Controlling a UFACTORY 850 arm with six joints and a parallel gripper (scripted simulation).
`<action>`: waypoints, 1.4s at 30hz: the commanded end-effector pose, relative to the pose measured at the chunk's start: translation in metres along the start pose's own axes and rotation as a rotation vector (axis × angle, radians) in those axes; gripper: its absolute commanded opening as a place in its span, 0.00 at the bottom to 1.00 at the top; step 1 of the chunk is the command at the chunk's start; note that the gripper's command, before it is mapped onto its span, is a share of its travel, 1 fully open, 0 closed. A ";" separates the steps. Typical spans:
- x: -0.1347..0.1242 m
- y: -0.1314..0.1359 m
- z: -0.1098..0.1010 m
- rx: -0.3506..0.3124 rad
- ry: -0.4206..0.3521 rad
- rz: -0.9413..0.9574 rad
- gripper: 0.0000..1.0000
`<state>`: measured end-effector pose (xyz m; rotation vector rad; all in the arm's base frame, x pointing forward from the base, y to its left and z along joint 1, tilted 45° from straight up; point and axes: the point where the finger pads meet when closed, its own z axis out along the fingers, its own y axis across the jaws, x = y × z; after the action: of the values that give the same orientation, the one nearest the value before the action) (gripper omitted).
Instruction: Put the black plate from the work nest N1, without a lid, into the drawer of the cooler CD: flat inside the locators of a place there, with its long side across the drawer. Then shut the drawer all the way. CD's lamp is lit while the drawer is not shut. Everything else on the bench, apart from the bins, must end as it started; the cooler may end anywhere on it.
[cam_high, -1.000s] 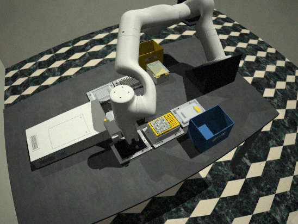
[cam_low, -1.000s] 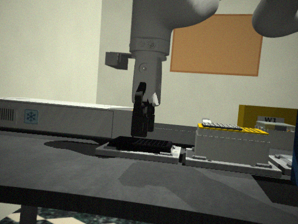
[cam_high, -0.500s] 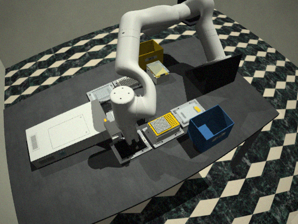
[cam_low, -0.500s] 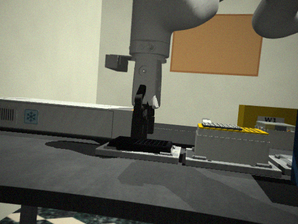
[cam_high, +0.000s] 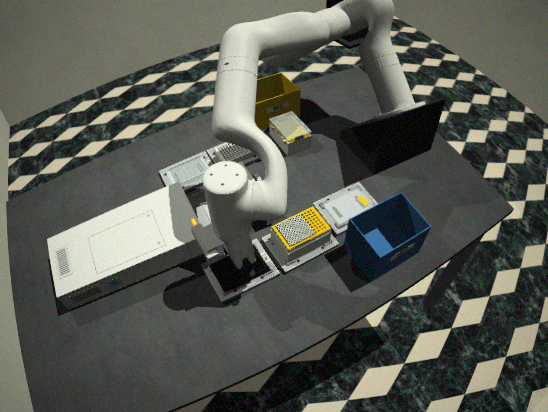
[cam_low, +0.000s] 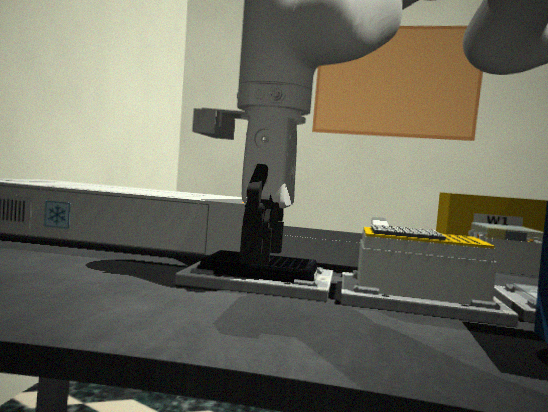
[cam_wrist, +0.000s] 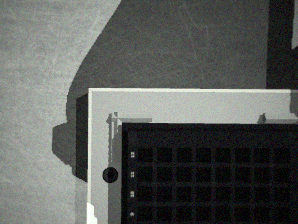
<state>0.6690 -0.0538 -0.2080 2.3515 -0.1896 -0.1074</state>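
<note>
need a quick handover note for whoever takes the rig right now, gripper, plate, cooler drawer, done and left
Gripper: open, holding nothing, lowered around the black plate.
Black plate: no lid, flat in its work nest by the cooler.
Cooler: amber lamp lit, so the drawer is not shut.
Done: approach only.
Left: close on the plate, lift it, seat it in the drawer with its long side across, shut the drawer fully.
</note>
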 end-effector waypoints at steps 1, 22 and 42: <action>0.001 0.000 0.001 0.001 0.002 0.001 1.00; 0.001 0.000 0.005 0.001 0.002 0.001 1.00; 0.001 0.000 0.004 0.001 0.002 0.001 0.00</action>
<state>0.6683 -0.0577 -0.2120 2.3515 -0.1896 -0.1076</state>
